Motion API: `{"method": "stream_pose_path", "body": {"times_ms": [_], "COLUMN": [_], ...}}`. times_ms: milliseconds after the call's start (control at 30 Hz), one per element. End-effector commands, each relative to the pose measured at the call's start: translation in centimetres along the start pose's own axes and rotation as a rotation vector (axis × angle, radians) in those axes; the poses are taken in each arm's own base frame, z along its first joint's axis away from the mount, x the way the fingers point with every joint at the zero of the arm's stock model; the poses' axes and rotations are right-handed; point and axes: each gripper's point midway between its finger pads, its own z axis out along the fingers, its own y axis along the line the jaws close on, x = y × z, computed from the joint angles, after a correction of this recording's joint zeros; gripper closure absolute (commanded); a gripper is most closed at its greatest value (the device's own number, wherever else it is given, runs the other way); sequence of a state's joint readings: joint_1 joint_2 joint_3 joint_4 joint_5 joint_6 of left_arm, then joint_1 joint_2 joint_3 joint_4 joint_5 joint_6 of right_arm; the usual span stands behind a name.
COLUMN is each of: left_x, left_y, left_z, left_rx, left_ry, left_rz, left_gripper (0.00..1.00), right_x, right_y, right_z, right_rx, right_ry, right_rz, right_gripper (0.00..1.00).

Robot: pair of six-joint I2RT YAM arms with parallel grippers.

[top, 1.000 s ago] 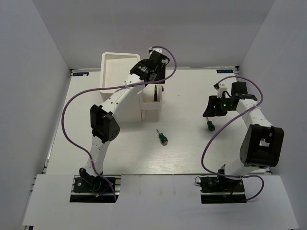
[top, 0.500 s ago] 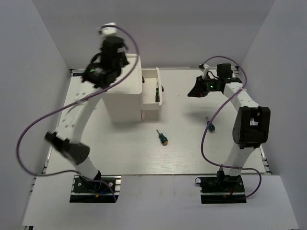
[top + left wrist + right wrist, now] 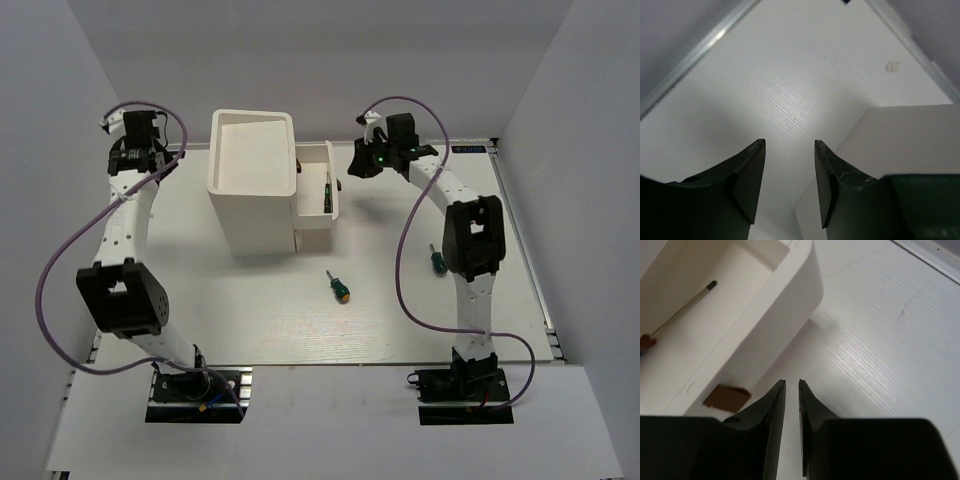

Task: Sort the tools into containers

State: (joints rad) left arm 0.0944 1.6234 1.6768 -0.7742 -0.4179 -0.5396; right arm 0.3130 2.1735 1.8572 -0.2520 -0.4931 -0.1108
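The container [image 3: 255,215] stands upright at the far left-centre of the surface [image 3: 400,310], its recessed top tray facing up. One drawer [image 3: 335,200] is pulled out to the right, probably left open to receive further tools. The left gripper [image 3: 789,147] hangs over bare surface beside the container's left wall, well apart from every tool. Its fingers are moderately spread and hold nothing, which suggests it is parked clear. The right gripper [image 3: 791,384] sits just beside the drawer front, near the brown knob [image 3: 727,396]. Its fingers are closed to a narrow slit with nothing between them. Inside the drawer a thin pale-shafted screwdriver [image 3: 682,310] lies flat, its long axis parallel to the drawer front. Two green-handled screwdrivers are still unsorted on the surface. The centre screwdriver [image 3: 338,285] lies diagonally, tip toward the drawer and handle toward the near edge. The right screwdriver [image 3: 436,260] runs roughly far to near, handle nearest the arm bases.
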Motion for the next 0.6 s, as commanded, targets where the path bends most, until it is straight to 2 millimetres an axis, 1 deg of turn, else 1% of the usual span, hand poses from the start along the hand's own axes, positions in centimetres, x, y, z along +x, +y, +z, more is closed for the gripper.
{"method": "stream_pose_path", "body": {"times_ms": [0,33,67,100,133,200,233,267,300,333,400,433,500,567], "left_x": [2.1,4.2,4.5,4.5,5.2,5.8,6.6,6.6,7.0,6.8,8.1,8.4,9.6,10.0], "left_y": [-2.0,-2.9,-3.2,-4.3,-5.1,-6.1,-6.6,-7.0,-7.7,-8.3,-8.9,-9.4,-10.8,-11.4], "left_z": [1.7,2.4,2.6,3.1,3.3,3.7,3.9,3.7,3.7,3.4,3.7,3.5,3.2,3.2], "left_rx": [0.18,0.233,0.268,0.319,0.363,0.412,0.445,0.477,0.5,0.544,0.583,0.625,0.697,0.74], "left_ry": [0.122,0.181,0.191,0.185,0.217,0.242,0.27,0.271,0.282,0.275,0.319,0.336,0.39,0.411], "left_rz": [-0.063,-0.058,-0.066,-0.073,-0.071,-0.062,-0.051,-0.038,-0.033,-0.015,-0.013,-0.004,0.013,0.021], "left_gripper": [0.46,0.46,0.47,0.47,0.47,0.48,0.48,0.48,0.48,0.48,0.48,0.48,0.48,0.48], "right_x": [-3.0,-3.6,-2.7,-3.1,-3.0,-2.6,-2.6,-2.7,-2.8,-2.8,-3.0,-2.9,-3.1,-3.3], "right_y": [-0.2,0.0,0.6,1.1,1.6,3.4,4.1,4.7,5.3,6.5,7.3,8.0,8.7,9.0], "right_z": [1.8,2.1,3.2,3.3,3.6,4.1,4.1,4.2,4.2,4.1,4.2,4.2,4.3,4.2], "right_rx": [0.037,0.028,0.008,-0.019,-0.037,-0.106,-0.129,-0.148,-0.171,-0.225,-0.247,-0.272,-0.288,-0.294], "right_ry": [-0.07,-0.084,-0.066,-0.077,-0.077,-0.071,-0.068,-0.07,-0.071,-0.07,-0.072,-0.067,-0.07,-0.075], "right_rz": [-0.034,-0.034,-0.027,-0.019,-0.01,0.003,0.013,0.009,0.038,0.051,0.058,0.068,0.072,0.073], "right_gripper": [0.78,0.79,0.79,0.79,0.79,0.81,0.81,0.81,0.81,0.82,0.82,0.84,0.84,0.84]}}
